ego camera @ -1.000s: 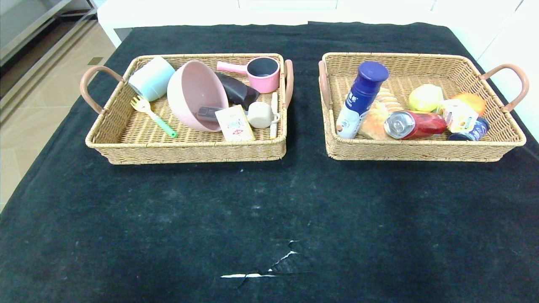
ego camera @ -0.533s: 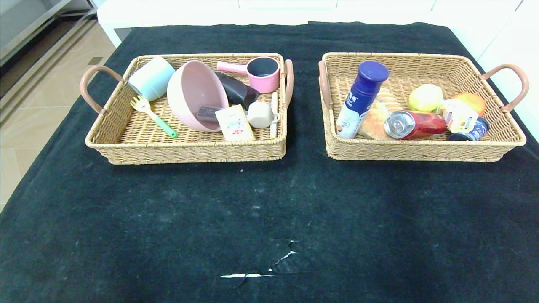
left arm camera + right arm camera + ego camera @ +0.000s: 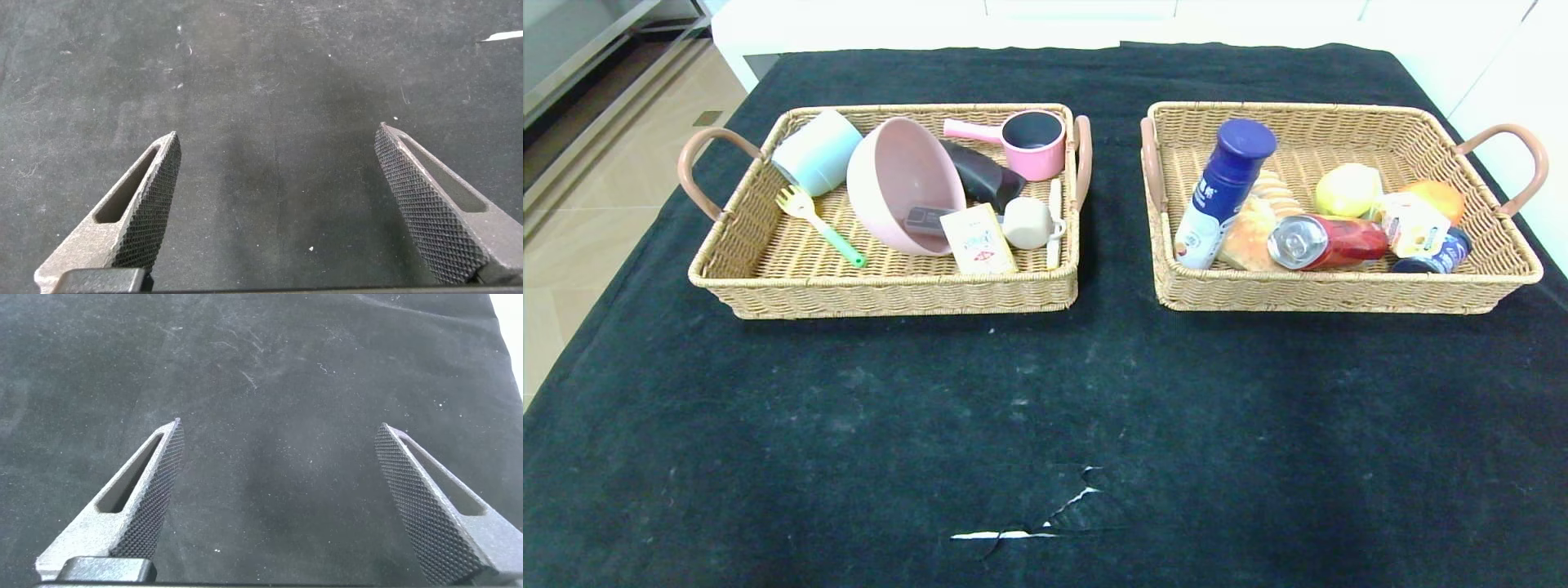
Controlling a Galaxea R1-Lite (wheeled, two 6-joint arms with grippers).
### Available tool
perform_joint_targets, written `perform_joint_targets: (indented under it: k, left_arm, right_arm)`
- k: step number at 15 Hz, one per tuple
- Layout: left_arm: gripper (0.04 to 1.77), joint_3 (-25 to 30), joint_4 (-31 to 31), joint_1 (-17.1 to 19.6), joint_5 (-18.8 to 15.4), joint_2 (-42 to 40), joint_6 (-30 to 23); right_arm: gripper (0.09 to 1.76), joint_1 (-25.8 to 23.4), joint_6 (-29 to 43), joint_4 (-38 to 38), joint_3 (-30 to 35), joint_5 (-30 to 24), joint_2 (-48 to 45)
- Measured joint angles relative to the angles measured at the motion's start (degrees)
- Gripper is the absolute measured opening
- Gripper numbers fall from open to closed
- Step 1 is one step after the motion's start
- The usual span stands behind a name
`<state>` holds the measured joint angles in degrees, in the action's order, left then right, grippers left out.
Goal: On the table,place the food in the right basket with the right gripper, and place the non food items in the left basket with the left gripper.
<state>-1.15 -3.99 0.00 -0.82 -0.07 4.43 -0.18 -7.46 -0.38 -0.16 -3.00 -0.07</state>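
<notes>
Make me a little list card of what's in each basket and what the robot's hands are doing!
left basket: pink bowl, pink pot, pale blue cup, fork, small box, white mug
right basket: blue bottle, bread, red can, lemon, orange
black cloth: nothing loose on it
left gripper: jaws open, holding nothing, over the cloth
right gripper: jaws open, holding nothing, over the cloth

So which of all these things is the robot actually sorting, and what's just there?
Part of the job:
- left wicker basket with pink plastic bowl, green-handled fork
- right wicker basket with blue-capped bottle, red drink can
- left pincer, right pincer, both open

Just there:
- black tablecloth
</notes>
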Motion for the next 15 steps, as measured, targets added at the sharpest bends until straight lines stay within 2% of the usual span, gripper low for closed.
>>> perform_joint_targets:
  k: [3,7,15]
  left_arm:
    - [1.72,0.0,0.0,0.0,0.0,0.0,-0.3]
    - [1.72,0.1,0.1,0.0,0.7,0.0,-5.0]
    - [1.72,0.0,0.1,0.0,0.7,0.0,-5.0]
  right_arm:
    - [1.7,0.1,1.4,0.0,0.0,0.1,0.0]
    - [1.7,0.3,5.4,0.0,0.1,1.7,0.0]
    - [1.7,0.3,5.5,0.1,0.2,1.8,0.0]
